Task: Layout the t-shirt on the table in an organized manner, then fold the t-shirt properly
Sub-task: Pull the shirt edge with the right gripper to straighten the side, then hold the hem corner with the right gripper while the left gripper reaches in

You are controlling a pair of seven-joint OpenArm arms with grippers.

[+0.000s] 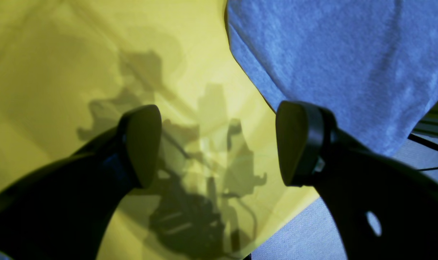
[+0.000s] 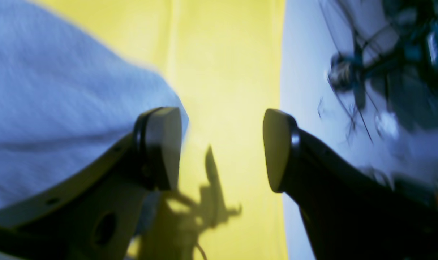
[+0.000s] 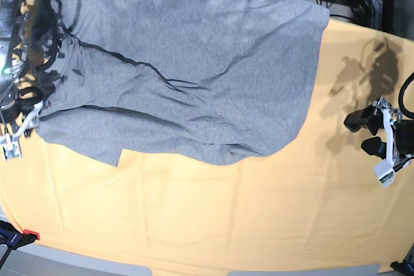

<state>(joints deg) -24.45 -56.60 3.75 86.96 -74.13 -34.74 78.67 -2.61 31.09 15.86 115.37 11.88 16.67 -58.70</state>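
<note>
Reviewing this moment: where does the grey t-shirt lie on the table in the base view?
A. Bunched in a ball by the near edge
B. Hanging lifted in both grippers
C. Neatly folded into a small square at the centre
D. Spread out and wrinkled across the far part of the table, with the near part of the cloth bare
D: the t-shirt lies spread and creased over the far part of the table, whose near cloth shows bare.

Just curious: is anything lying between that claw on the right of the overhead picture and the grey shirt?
No. In the base view, only bare table cloth with shadows separates the left gripper from the t-shirt.
</note>
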